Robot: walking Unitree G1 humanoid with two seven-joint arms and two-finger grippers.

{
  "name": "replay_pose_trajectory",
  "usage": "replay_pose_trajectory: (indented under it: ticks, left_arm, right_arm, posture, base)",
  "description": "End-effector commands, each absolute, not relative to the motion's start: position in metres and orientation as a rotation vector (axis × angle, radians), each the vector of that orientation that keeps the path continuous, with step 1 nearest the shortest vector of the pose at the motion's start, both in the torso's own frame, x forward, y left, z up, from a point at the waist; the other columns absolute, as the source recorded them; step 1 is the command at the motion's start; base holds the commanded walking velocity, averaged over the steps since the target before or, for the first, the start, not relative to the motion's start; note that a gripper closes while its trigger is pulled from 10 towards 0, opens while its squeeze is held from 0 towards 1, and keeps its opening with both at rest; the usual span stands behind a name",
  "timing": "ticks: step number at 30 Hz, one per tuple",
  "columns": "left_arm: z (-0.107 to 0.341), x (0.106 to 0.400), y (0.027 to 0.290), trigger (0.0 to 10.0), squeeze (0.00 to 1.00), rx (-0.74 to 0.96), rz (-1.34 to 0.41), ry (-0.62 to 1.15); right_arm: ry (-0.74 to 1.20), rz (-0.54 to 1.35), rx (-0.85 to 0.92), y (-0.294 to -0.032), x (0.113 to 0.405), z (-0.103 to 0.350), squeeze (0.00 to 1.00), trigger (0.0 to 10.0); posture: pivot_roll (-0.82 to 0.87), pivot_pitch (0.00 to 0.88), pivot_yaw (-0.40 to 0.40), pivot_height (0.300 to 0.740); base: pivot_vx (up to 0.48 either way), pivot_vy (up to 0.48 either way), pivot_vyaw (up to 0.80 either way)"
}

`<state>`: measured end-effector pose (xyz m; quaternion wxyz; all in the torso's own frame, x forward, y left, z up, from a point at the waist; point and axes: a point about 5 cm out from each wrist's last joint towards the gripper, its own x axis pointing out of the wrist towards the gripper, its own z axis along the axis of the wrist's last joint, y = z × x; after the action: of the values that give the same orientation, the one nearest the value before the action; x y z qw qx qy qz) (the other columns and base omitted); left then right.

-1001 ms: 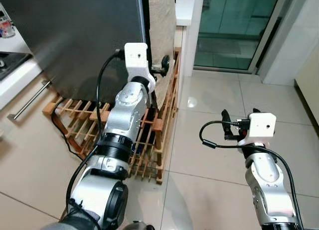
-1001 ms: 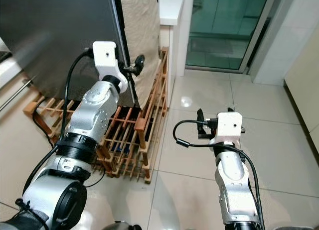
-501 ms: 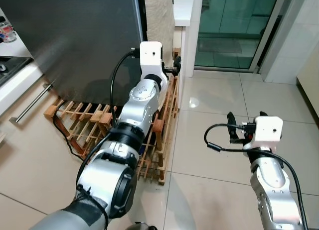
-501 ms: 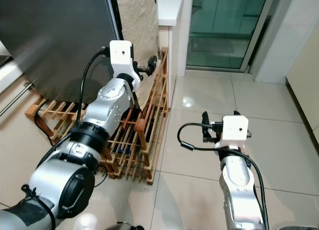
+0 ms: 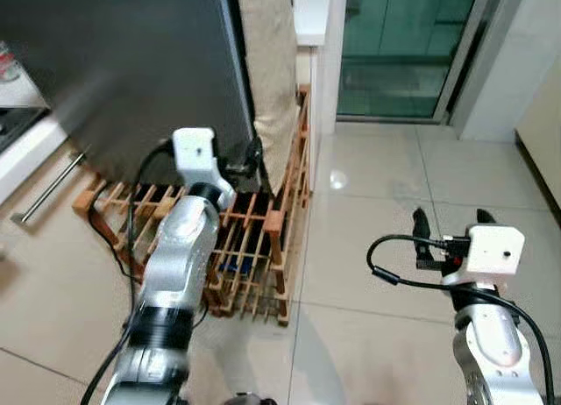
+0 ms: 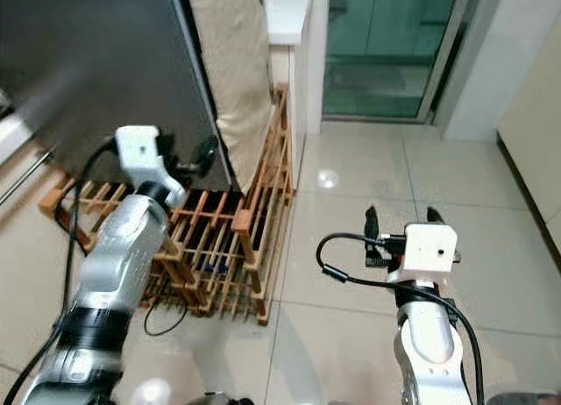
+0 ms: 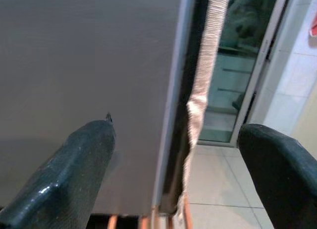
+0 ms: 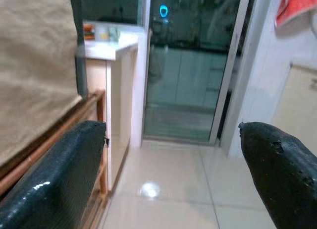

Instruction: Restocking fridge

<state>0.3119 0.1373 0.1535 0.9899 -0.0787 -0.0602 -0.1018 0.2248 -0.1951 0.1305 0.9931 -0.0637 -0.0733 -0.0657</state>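
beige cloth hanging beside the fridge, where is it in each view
Left eye view: beige cloth top centre, right of the dark fridge door.
Right eye view: top, left of centre.
Left wrist view: thin strip seen edge-on.
Right wrist view: left side.
Shared landmark: glass door.

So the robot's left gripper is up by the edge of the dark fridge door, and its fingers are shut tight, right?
Not quite. The left gripper is by the edge of the fridge door, but its fingers are open, not shut. The left wrist view shows them spread wide, with the door edge in the gap between them.
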Motion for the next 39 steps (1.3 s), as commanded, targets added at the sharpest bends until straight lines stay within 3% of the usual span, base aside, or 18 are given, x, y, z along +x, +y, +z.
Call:
replay_pose_trajectory:
  ticks: [1,4,7,13,27,34,39]
  left_arm:
    - [0.165,0.305,0.137,10.0,0.00,-0.120,-0.232,-0.161]
    - [0.168,0.277,0.150,10.0,0.00,-0.104,-0.228,-0.146]
    - [0.168,0.276,0.148,10.0,0.00,-0.112,-0.223,-0.138]
    - [0.170,0.288,0.128,10.0,0.00,-0.116,-0.258,-0.119]
    - [0.168,0.302,0.136,10.0,0.00,-0.127,-0.141,-0.051]
    - [0.158,0.310,0.138,10.0,0.00,-0.039,-0.093,0.019]
    - [0.168,0.315,0.136,10.0,0.00,-0.035,-0.103,-0.039]
  right_arm:
    - [-0.181,-0.136,-0.126,-0.195,0.224,0.139,0.00,10.0]
    - [-0.151,-0.106,-0.141,-0.199,0.209,0.136,0.00,10.0]
    - [-0.121,-0.100,-0.149,-0.202,0.209,0.131,0.00,10.0]
    - [-0.103,-0.095,-0.109,-0.199,0.223,0.124,0.00,10.0]
    - [-0.104,-0.036,-0.121,-0.191,0.238,0.127,0.00,10.0]
    - [-0.102,-0.025,-0.128,-0.190,0.244,0.128,0.00,10.0]
    - [-0.087,-0.029,-0.137,-0.189,0.248,0.126,0.00,10.0]
  posture:
    - [-0.06,0.000,0.072,0.740]
    - [-0.05,0.000,0.063,0.740]
    - [-0.04,0.000,0.058,0.740]
    - [-0.05,0.000,0.061,0.740]
    - [-0.07,0.000,0.066,0.740]
    - [-0.08,0.000,0.071,0.740]
    - [-0.08,0.000,0.076,0.740]
  base:
    - [0.000,0.000,0.00]
    - [0.000,0.000,0.00]
    - [0.000,0.000,0.00]
    - [0.000,-0.400,0.00]
    - [0.178,-0.403,0.00]
    - [0.459,0.000,0.00]
    - [0.000,0.000,0.39]
